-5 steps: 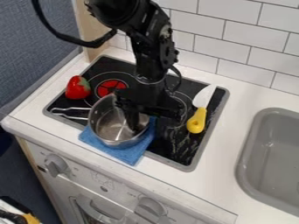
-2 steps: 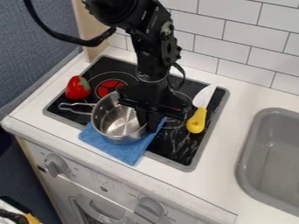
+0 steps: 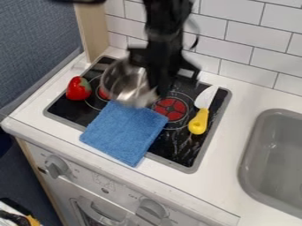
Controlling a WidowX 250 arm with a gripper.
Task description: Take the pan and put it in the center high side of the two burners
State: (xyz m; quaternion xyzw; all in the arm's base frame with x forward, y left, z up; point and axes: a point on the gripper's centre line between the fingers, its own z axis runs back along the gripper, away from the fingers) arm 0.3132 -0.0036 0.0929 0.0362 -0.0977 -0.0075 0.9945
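While the pincer (image 3: 156,90) grips it, the pan (image 3: 126,84) hangs beside and touching.

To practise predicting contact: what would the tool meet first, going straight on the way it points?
Pointing down, the tool would probably meet the cooktop or burner nearer the knife, possibly the blue cloth; height is unclear.

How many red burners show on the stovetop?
2. One red burner lies between the blue cloth and the yellow-handled knife; the other burner shows beside the red toy, mostly hidden by the pan. Others may be hidden.
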